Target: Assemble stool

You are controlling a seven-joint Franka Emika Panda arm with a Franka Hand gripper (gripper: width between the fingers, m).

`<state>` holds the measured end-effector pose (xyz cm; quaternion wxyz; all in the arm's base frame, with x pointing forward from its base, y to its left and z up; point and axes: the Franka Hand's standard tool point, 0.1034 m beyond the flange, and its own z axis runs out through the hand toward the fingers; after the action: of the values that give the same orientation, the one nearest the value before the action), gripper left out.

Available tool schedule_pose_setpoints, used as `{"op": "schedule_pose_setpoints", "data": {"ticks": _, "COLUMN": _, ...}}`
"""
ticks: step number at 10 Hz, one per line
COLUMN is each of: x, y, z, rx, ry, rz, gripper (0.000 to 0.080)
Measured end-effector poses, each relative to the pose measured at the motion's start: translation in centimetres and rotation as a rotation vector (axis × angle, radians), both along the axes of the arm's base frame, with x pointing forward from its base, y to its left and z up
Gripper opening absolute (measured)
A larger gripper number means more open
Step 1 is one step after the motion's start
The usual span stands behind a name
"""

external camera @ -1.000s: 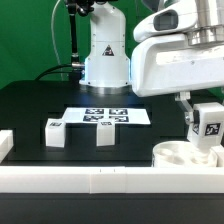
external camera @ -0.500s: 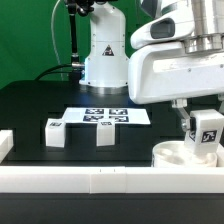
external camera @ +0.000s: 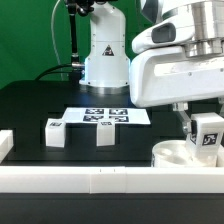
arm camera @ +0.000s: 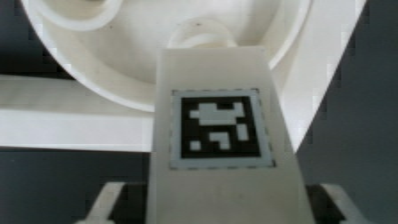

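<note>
My gripper (external camera: 203, 112) is shut on a white stool leg (external camera: 207, 135) with a black-and-white tag, held over the round white seat disc (external camera: 178, 156) at the exterior view's right, close to the rail. In the wrist view the held leg (arm camera: 217, 120) fills the middle, tag facing the camera, its far end at the seat disc (arm camera: 107, 50); pale fingers (arm camera: 111, 200) press both its sides. Two more legs stand on the black table: one (external camera: 54, 132) at the left, one (external camera: 106, 131) nearer the middle.
The marker board (external camera: 105, 116) lies flat behind the two standing legs. A long white rail wall (external camera: 100, 180) runs along the front edge, with a short white block (external camera: 4, 145) at its left end. The robot base (external camera: 105, 55) stands at the back.
The arm has lowered a little, bringing the held leg down closer to the seat disc. The other legs have not moved.
</note>
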<state>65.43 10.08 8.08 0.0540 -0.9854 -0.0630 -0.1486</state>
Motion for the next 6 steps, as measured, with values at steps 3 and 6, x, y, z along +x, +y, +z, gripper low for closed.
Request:
{"op": "schedule_pose_setpoints", "data": {"ticks": 3, "x": 0.05, "y": 0.14, "z": 0.02, "rx": 0.0, "ry": -0.052, "rz": -0.003, "gripper": 0.0338}}
{"op": "schedule_pose_setpoints", "data": {"ticks": 6, "x": 0.07, "y": 0.1, "z": 0.05, "rx": 0.0, "ry": -0.05, "rz": -0.003, "gripper": 0.0521}}
